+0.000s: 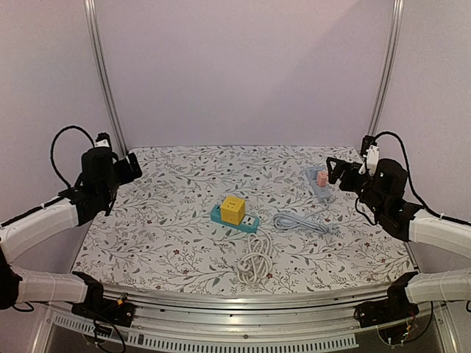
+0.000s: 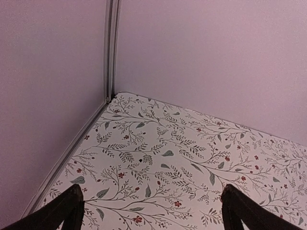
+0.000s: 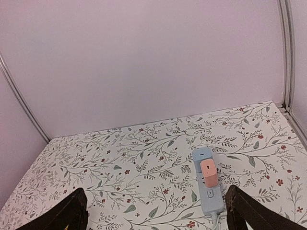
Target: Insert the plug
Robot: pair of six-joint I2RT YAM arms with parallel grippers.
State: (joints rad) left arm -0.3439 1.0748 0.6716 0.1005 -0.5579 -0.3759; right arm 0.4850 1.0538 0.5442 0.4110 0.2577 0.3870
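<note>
Both the left gripper (image 1: pixel 135 166) and the right gripper (image 1: pixel 333 170) hang wide open and empty. The pink plug (image 3: pixel 207 173) rests on the grey strip (image 3: pixel 210 201) near the right gripper, which should descend squarely and pinch the plug's sides.

White arms (image 1: pixel 40 224), black pincers (image 1: pixel 136 168) (image 1: pixel 335 170), looping cables (image 1: pixel 57 143)

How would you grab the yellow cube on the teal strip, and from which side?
Take the yellow cube by two opposite side walls, coming straight down from above. It stands upright, proud of the teal strip, and its flat sides look free, with the cables lying lower down in front.
</note>
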